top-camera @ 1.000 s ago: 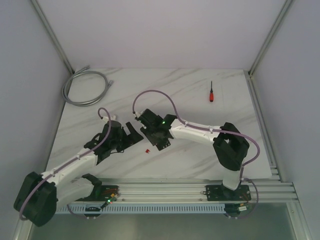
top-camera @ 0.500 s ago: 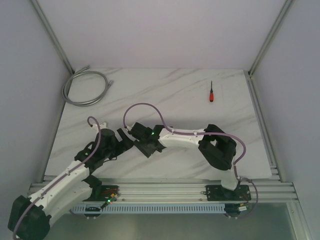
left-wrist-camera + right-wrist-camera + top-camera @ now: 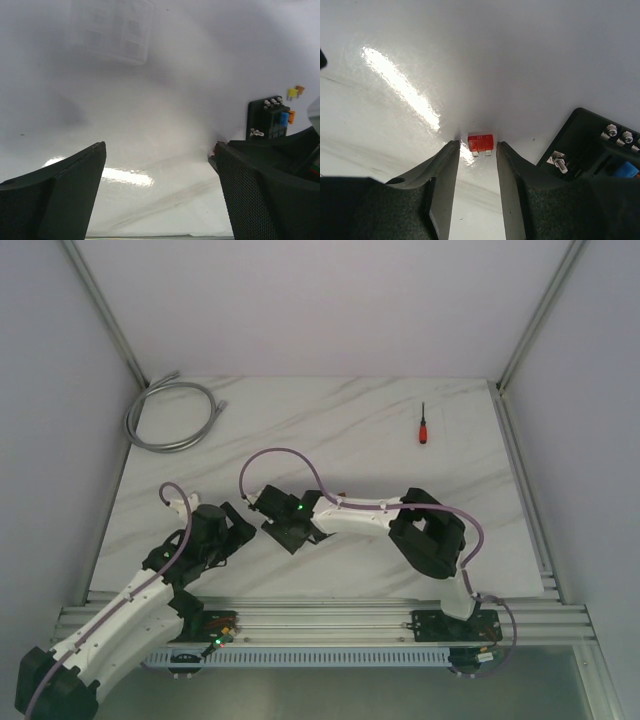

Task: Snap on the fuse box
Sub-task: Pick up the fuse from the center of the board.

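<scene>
The black fuse box (image 3: 268,119) lies on the white table, with a blue and an orange fuse in its slots. It shows at the right of the left wrist view and at the lower right of the right wrist view (image 3: 592,142). In the top view the grippers hide it. My left gripper (image 3: 160,150) is wide open and empty, left of the box (image 3: 238,530). My right gripper (image 3: 476,144) is open a little, its tips either side of a small red fuse (image 3: 480,142) lying on the table (image 3: 290,533). A blurred clear plastic cover (image 3: 112,30) lies further off.
A loose yellow fuse (image 3: 292,92) and an orange one (image 3: 300,89) lie just beyond the box. A red-handled screwdriver (image 3: 423,426) lies at the back right and a grey cable coil (image 3: 172,416) at the back left. Metal rails run along the near edge (image 3: 330,615).
Both arms have drawn back toward the near left. The right gripper has come down around the red fuse, which was in the open a second ago. The left gripper has shifted left.
</scene>
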### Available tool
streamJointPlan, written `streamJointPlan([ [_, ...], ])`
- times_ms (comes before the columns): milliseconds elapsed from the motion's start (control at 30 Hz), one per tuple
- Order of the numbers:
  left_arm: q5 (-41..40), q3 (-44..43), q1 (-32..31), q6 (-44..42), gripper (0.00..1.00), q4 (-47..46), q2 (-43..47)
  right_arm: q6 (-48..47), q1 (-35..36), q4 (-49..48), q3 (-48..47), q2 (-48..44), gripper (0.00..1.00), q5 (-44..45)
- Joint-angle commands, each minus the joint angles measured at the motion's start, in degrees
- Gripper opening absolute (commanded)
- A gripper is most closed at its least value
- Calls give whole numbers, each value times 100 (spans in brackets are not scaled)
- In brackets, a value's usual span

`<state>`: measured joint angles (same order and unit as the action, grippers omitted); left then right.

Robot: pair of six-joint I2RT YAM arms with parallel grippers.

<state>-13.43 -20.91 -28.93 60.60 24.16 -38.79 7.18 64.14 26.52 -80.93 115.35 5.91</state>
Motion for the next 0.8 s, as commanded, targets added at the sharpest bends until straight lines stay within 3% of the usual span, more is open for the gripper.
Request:
streamJointPlan([
  [0,-316,26,11,154,98,404,55,-74,16,69,-133,285,41,-136],
  [767,-236,-151,21,-116,98,296,55,-208,-346,390,-49,481,34,-617],
])
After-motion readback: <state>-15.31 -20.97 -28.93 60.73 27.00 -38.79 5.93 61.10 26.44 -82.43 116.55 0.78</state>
